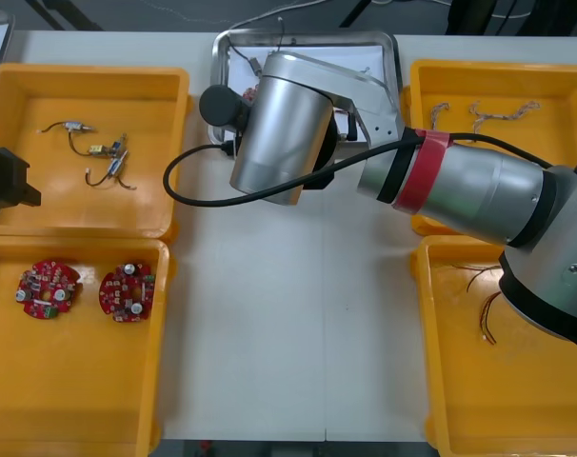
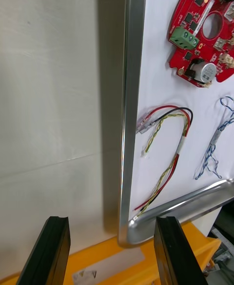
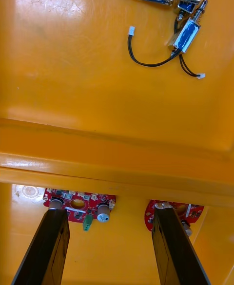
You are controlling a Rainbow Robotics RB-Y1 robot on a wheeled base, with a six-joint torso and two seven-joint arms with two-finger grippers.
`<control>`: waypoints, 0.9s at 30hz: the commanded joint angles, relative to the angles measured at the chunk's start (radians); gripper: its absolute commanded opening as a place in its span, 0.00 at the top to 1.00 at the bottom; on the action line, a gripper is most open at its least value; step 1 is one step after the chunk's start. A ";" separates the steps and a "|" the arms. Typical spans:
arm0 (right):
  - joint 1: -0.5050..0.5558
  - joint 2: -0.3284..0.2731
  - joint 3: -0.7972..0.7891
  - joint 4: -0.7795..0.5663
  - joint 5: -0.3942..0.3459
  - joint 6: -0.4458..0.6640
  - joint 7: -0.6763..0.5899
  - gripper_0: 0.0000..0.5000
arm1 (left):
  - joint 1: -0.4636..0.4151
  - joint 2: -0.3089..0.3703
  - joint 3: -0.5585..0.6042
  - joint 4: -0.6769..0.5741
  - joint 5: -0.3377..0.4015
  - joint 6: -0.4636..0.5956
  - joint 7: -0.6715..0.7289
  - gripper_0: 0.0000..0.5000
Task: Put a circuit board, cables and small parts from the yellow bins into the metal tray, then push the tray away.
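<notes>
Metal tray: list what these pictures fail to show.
Front view: the right arm covers most of the metal tray, hiding its contents.
Right wrist view, right gripper open at the tray's rim: circuit board and blue and white cable cut off by the picture's edge.
Left gripper hangs over the yellow bins.

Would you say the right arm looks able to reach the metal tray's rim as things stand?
Probably yes: the right gripper, open, hangs right by the metal tray's rim, with nothing seen between them.

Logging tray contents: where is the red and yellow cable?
In the right wrist view, the red and yellow cable lies inside the metal tray, between its rim and the blue and white cable.
</notes>
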 commanded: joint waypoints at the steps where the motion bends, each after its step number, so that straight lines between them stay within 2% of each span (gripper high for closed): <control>1: 0.060 -0.039 -0.120 -0.167 -0.012 0.124 -0.010 0.00 | 0.020 0.042 0.029 -0.027 -0.004 -0.008 -0.111 0.00; 5: 0.120 -0.106 -0.170 -0.287 -0.058 0.195 -0.113 0.00 | 0.020 0.042 0.029 -0.027 -0.004 -0.008 -0.111 0.00; 12: 0.226 -0.278 -0.318 -0.488 -0.273 0.312 -0.376 0.00 | 0.020 0.042 0.029 -0.027 -0.004 -0.008 -0.111 0.00; 19: 0.327 -0.441 -0.453 -0.649 -0.463 0.312 -0.631 0.00 | 0.020 0.042 0.029 -0.027 -0.004 -0.008 -0.111 0.00; 23: 0.406 -0.526 -0.550 -0.712 -0.540 0.312 -0.742 0.00 | 0.020 0.042 0.029 -0.027 -0.004 -0.008 -0.111 0.00; 27: 0.479 -0.586 -0.636 -0.753 -0.598 0.312 -0.821 0.00 | 0.020 0.042 0.029 -0.027 -0.004 -0.008 -0.111 0.00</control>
